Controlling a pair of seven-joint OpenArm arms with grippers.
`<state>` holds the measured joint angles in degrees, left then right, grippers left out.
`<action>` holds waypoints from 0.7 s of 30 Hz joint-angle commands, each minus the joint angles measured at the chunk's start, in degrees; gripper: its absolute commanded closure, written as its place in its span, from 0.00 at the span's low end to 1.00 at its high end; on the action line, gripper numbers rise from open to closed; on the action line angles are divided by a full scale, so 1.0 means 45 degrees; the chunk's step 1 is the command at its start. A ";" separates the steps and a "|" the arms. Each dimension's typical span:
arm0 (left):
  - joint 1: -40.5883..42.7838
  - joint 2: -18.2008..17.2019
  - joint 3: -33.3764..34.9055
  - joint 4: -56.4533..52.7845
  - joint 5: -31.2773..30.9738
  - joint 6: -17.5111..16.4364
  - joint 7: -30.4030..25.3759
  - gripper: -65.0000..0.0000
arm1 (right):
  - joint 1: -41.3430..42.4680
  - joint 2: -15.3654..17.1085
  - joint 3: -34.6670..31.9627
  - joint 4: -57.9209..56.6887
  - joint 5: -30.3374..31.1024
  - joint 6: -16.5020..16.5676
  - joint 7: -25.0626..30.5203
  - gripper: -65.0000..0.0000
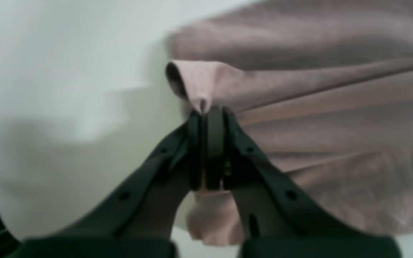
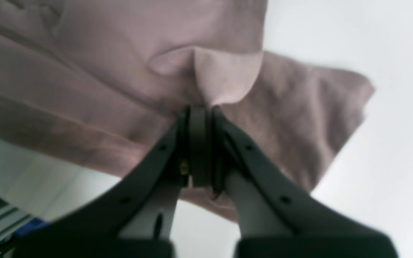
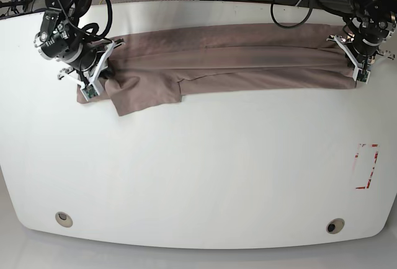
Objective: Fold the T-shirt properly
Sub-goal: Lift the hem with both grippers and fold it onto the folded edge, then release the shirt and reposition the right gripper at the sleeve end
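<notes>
Across the far half of the white table (image 3: 198,176), in the base view, the T-shirt (image 3: 236,58) is seen stretched into a long band running from 9 to 3 o'clock, with a loose flap sagging toward 6 o'clock at its 9 o'clock end. A lengthwise fold is judged to be in hand, both ends being pinched; the next move would call for both grippers opening and letting go of the cloth.

At the left wrist, the left gripper (image 1: 206,111) is shown clamped tight on a puckered edge of mauve-brown fabric, which spreads toward 2 o'clock in soft creases.

At the right wrist, the right gripper (image 2: 199,109) is likewise pressed closed on a bunched fold, thin cloth draped toward 10 o'clock and a corner jutting at 3 o'clock.
</notes>
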<state>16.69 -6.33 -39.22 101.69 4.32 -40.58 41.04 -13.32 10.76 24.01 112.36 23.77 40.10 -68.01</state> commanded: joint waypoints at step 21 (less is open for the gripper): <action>0.0345 -0.0362 -0.2722 0.0797 -0.3392 0.0128 0.2339 0.40 | -0.0566 -0.0331 0.1785 0.0595 0.3636 -0.0021 0.0099 0.35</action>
<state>18.52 -6.79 -49.01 103.94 -7.92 -40.34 50.09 -16.14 8.56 31.83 114.63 36.97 39.90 -68.25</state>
